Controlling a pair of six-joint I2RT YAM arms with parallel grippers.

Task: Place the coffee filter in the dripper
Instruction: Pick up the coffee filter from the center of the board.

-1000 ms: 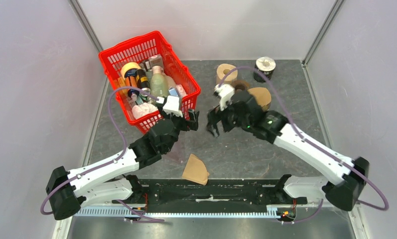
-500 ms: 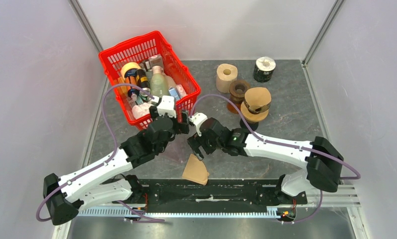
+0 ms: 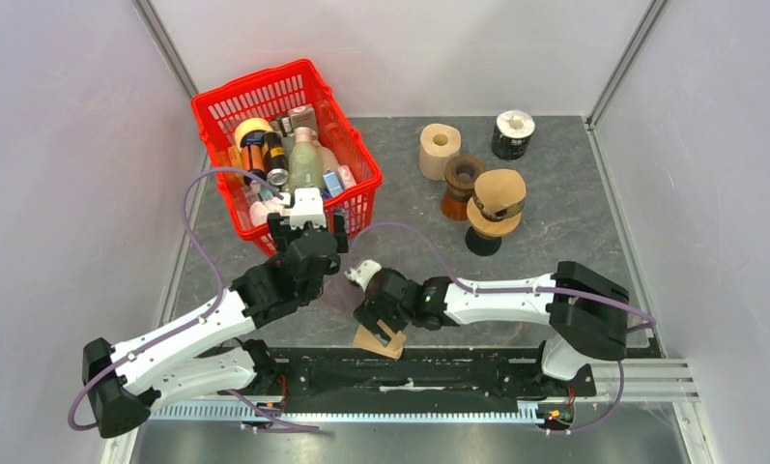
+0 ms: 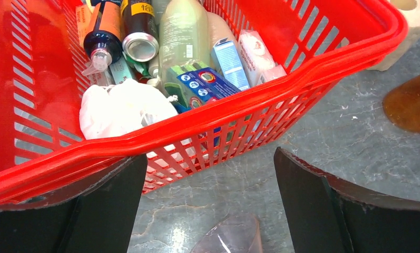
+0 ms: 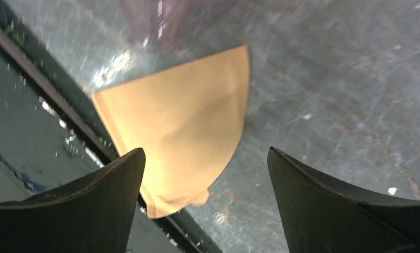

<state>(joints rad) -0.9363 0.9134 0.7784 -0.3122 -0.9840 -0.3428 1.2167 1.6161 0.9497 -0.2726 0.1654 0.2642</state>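
The brown paper coffee filter (image 3: 371, 341) lies flat at the table's near edge, partly over the black rail; it fills the right wrist view (image 5: 181, 126). My right gripper (image 3: 383, 327) is open just above it, one finger on each side (image 5: 205, 153), not touching it. A clear, pink-tinted dripper (image 3: 340, 293) lies on the table between the two grippers, seen low in the left wrist view (image 4: 231, 237) and blurred in the right wrist view (image 5: 155, 21). My left gripper (image 3: 308, 230) is open and empty, against the red basket's near rim (image 4: 210, 155).
The red basket (image 3: 361, 198) with bottles, cans and packets stands at the back left. At the back right are a paper roll (image 3: 439, 145), a brown cup (image 3: 463, 176), a stand topped with a brown filter (image 3: 498, 196) and a black tin (image 3: 513, 133).
My right arm has swung from the back right down to the near edge and now hovers over the filter. My left gripper has drawn left, closer along the basket.
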